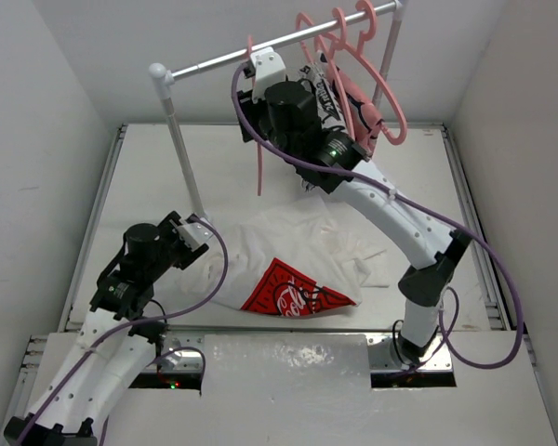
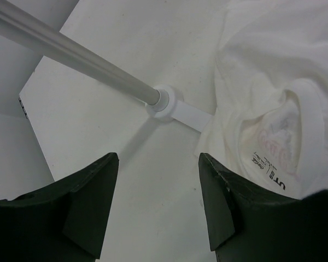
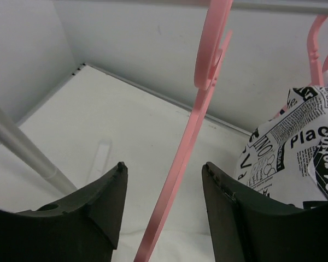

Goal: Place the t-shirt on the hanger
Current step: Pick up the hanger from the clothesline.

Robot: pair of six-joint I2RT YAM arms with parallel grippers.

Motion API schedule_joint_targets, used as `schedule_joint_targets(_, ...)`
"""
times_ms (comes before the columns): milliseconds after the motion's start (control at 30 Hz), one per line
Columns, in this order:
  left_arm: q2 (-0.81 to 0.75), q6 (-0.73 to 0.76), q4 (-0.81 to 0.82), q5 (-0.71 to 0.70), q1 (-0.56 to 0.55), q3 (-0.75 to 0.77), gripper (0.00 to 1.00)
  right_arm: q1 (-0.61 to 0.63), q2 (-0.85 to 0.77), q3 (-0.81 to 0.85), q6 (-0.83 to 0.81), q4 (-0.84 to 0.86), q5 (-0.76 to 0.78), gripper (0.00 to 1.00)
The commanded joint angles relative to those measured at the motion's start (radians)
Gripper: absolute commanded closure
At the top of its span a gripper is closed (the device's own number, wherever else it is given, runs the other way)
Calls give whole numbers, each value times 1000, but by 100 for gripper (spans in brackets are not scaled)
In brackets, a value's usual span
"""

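Right claw point(image 3: 164, 166) gapes wide up at the rail point(image 1: 214, 59), the hanger point(image 3: 192, 128) dangling between its jaws, gripped by neither. Left claw point(image 2: 158, 158) is wide open too and empty, just beside the t-shirt point(image 1: 288, 246), which lies crumpled mid-table point(image 1: 149, 186), toward the near edge.

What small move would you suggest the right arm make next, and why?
Probably close the right gripper: the hanger, hooked on the rail, runs between its open fingers, ungrasped, and the t-shirt lies on the table.
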Motion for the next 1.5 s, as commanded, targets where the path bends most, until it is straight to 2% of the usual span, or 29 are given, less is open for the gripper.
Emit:
schedule_joint_targets(0, -6, 7, 34, -26, 5, -15, 42, -2, 36, 51, -44, -35, 72, 45)
schedule_joint_targets(133, -9, 3, 40, -27, 5, -21, 42, -23, 52, 40, -20, -43, 32, 62)
schedule_joint_targets(233, -12, 4, 48, -38, 5, -32, 42, -37, 60, 42, 0, -64, 8, 71)
schedule_joint_targets(333, -16, 4, 48, -49, 5, -41, 42, -37, 56, 36, -6, -66, 5, 89)
schedule_joint_targets(433, -18, 0, 45, -47, 5, -41, 42, -37, 30, 8, -13, -57, 18, 100)
schedule_joint_targets(700, -18, -23, 74, -55, 5, -38, 42, -39, -67, -81, -71, 47, 63, 100)
schedule_joint_targets(1000, -6, -89, 114, -133, 5, -46, 42, -40, -150, -168, -173, 69, -80, 100)
schedule_joint_targets(1100, 17, -83, 102, -110, 5, -44, 42, -40, -165, -191, -185, 63, -110, 100)
schedule_joint_targets(1267, 114, -62, 4, -67, 5, -3, 44, -40, -230, -261, -193, -20, -251, 100)
schedule_joint_targets(1300, 137, -60, -44, -60, 5, 8, 45, -40, -253, -336, -206, -22, -337, 100)
schedule_joint_targets(1367, 204, -49, -98, -38, 5, 49, 47, -40, -331, -450, -220, -14, -414, 100)
schedule_joint_targets(1467, 269, 22, -217, 71, 3, 106, 46, -40, -420, -556, -193, -20, -439, 100)
